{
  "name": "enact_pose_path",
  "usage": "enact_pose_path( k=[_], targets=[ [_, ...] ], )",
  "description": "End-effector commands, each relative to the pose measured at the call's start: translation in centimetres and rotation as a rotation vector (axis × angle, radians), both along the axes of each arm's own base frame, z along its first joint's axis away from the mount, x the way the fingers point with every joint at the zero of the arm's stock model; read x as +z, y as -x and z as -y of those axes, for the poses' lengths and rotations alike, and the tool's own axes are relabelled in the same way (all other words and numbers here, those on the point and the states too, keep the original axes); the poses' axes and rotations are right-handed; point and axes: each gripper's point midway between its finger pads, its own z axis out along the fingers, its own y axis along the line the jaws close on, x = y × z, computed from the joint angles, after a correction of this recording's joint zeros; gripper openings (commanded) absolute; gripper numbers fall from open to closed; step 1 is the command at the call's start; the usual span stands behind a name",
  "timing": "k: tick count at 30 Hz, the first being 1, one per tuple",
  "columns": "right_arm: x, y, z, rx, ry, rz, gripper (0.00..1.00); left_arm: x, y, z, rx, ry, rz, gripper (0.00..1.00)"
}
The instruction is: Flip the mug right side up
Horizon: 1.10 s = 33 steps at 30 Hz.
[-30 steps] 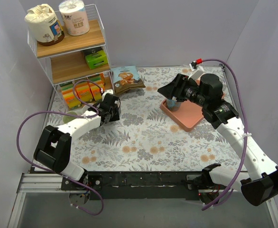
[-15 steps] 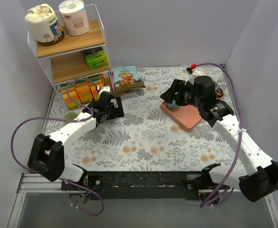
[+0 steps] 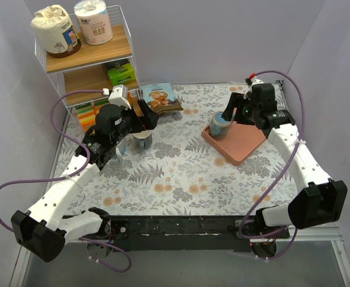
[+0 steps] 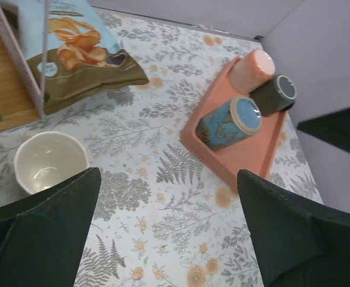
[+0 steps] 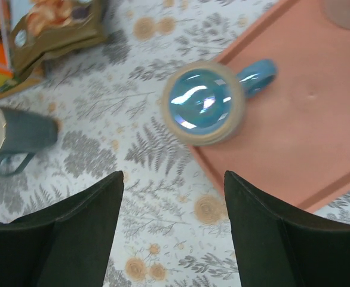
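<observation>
The mug (image 3: 142, 140) is grey with a white inside. It stands upright on the floral table, mouth up, in front of the shelf rack. It also shows as the mug (image 4: 49, 162) and the mug (image 5: 17, 136). My left gripper (image 3: 146, 121) hovers above and just behind it, open and empty (image 4: 168, 176). A blue mug (image 3: 220, 125) stands mouth up on the near-left corner of the salmon tray (image 3: 246, 146). My right gripper (image 3: 232, 113) hangs over this blue mug (image 5: 203, 101), open with nothing between its fingers (image 5: 174, 176).
A wire shelf rack (image 3: 88, 66) holds toilet rolls and boxes at the back left. A snack bag (image 3: 159, 98) lies beside it. A pink cup (image 4: 252, 69) and a dark green cup (image 4: 275, 94) sit at the tray's far end.
My left gripper opened, let go of the grey mug and rose back toward the rack. My right arm came down toward the blue mug on the tray.
</observation>
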Motion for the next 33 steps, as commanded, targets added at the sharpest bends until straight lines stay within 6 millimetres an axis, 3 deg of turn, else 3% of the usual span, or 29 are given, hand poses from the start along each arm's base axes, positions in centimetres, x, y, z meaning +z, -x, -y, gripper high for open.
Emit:
enact_pose_path(
  k=[1, 3, 5, 6, 7, 9, 10, 16, 23, 33],
  targets=[
    [0.4, -4.0, 4.5, -0.129, -0.049, -0.015, 0.74, 2.4, 1.4, 2.4, -0.162, 0.044, 0.053, 0.98],
    [0.8, -5.7, 6.1, -0.164, -0.015, 0.018, 0.75, 2.0, 1.8, 3.4, -0.214, 0.071, 0.034, 0.98],
    [-0.6, -7.3, 6.6, -0.140, 0.029, 0.011, 0.74, 1.6, 2.0, 4.1, -0.248, 0.092, 0.019, 0.98],
    [-0.3, -8.1, 6.5, -0.123, 0.037, 0.028, 0.74, 1.5, 2.4, 4.7, -0.280, 0.110, 0.003, 0.98],
    [-1.5, -9.0, 6.4, -0.102, 0.046, 0.016, 0.74, 1.3, 2.6, 4.9, -0.295, 0.117, -0.003, 0.98],
    [-1.8, -10.0, 5.6, -0.037, 0.037, 0.025, 0.74, 1.2, 3.0, 5.5, -0.329, 0.130, -0.015, 0.98],
    [-3.1, -10.7, 5.5, -0.030, 0.037, -0.003, 0.73, 1.2, 3.1, 5.6, -0.332, 0.135, -0.021, 0.98],
    [-5.0, -13.2, 5.6, -0.064, 0.015, -0.018, 0.71, 1.0, 3.6, 5.7, -0.354, 0.140, -0.026, 0.98],
    [-7.1, -14.2, 6.3, -0.087, 0.057, -0.065, 0.68, 1.0, 3.3, 5.9, -0.352, 0.140, -0.030, 0.98],
    [-10.1, -13.3, 7.0, -0.064, 0.126, -0.129, 0.68, 0.4, 3.0, 6.0, -0.356, 0.124, -0.038, 0.98]
  ],
)
